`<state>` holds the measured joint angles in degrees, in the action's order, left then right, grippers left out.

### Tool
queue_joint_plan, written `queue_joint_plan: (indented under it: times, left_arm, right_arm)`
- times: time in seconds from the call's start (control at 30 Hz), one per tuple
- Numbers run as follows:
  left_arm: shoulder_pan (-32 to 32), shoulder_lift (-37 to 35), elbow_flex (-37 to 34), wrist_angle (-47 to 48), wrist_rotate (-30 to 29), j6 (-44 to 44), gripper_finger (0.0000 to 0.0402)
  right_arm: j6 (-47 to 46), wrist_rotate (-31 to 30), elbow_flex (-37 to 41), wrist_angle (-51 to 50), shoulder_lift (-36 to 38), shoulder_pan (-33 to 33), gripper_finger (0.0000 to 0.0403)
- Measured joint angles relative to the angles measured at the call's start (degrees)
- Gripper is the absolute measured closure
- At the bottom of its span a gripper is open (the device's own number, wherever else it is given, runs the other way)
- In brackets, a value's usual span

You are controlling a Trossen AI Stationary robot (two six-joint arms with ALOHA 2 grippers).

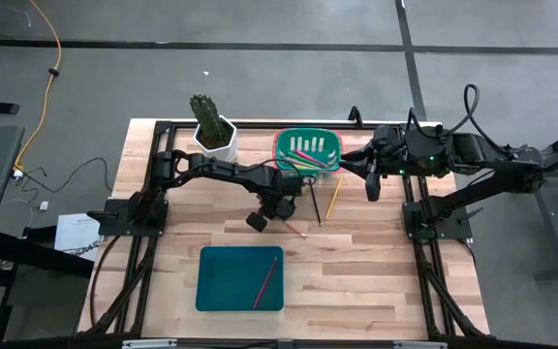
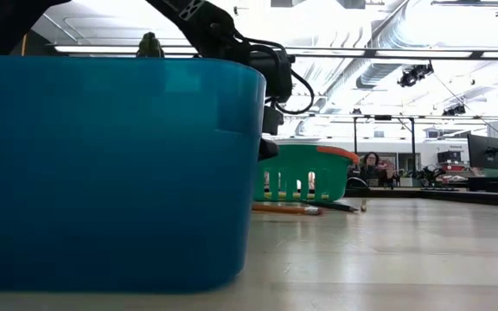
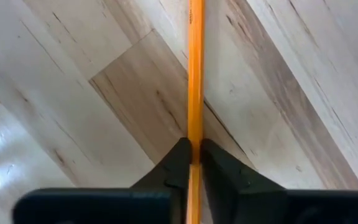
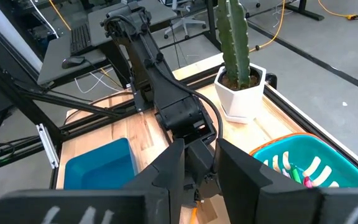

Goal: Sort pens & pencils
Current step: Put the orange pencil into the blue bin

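An orange pencil (image 3: 195, 74) lies on the wooden table, and my left gripper (image 1: 277, 213) stands over it, pointing down, shut on it. A dark pencil (image 1: 315, 202) and a yellow pencil (image 1: 334, 197) lie just to its right, near the green basket (image 1: 308, 150), which holds pink and green pens (image 1: 308, 148). The blue tray (image 1: 240, 278) at the near side holds a red pencil (image 1: 264, 281). My right gripper (image 4: 201, 177) hangs open, raised above the table's right part, holding nothing. My left gripper pinches the orange pencil's shaft (image 3: 195, 140) between its two fingertips (image 3: 180, 160). The fingers come from above, pointing down, and lie across the pencil. The pencil (image 2: 284, 208) lies flat on the table.
A potted cactus (image 1: 211, 126) stands at the far edge, left of the green basket. In the low view the blue tray (image 2: 111, 173) hides most of the left gripper. Bare wood lies at the near right (image 1: 376, 271).
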<state>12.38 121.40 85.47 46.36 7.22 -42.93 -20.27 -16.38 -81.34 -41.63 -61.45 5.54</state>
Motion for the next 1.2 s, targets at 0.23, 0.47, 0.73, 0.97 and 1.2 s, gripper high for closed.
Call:
queue_joint_plan:
  times: [0.23,0.47,0.73,0.97,1.2]
  left_arm:
    - [0.0,-0.1,0.0,0.2,-0.2,0.1,0.0382]
    - [0.0,-0.1,0.0,0.5,0.6,1.2,0.0386]
    - [-0.1,-1.3,-0.1,1.1,0.9,1.4,0.0385]
    - [-0.1,-4.6,-0.1,2.2,0.9,1.6,0.0379]
    - [-0.3,-8.6,-0.1,5.8,1.1,3.8,0.0379]
  right_arm:
    - [0.0,0.0,0.0,-0.1,0.0,0.0,0.032]
    - [0.0,0.0,0.0,-0.2,0.0,0.0,0.032]
    - [0.0,-0.7,0.0,-1.0,0.0,0.0,0.032]
    - [0.3,-0.8,0.0,-1.0,0.0,0.0,0.032]
    - [0.9,-0.9,0.0,-1.0,0.0,0.0,0.032]
